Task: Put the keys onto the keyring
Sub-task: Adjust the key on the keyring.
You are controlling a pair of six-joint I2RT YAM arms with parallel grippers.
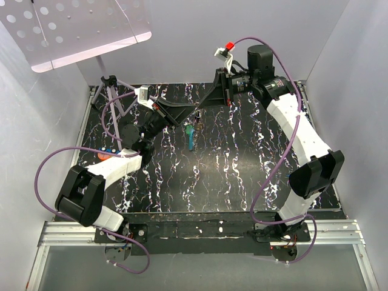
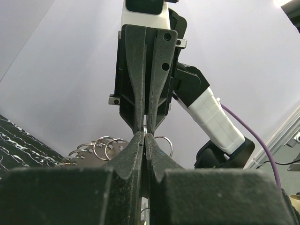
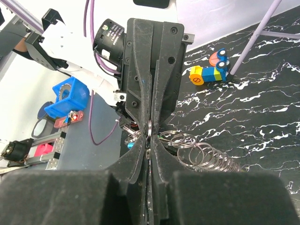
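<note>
Keyring [image 3: 149, 127] is pinched by left claw [image 2: 145, 137] and right claw [image 3: 149, 141]; keys [image 1: 192, 134] are hung beneath, over black marbled table [image 1: 242, 173] bounded by white walls [image 1: 357, 91].

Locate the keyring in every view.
Top external: the keyring is upper centre, where the left gripper and right gripper meet.
Left wrist: a silver sliver at centre, between the two grippers' tips.
Right wrist: centre, same pinch.
Shared landmark: the meeting gripper tips.

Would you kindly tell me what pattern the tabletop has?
The tabletop is black with white marble-like veins, clearest in the top external view.
</note>
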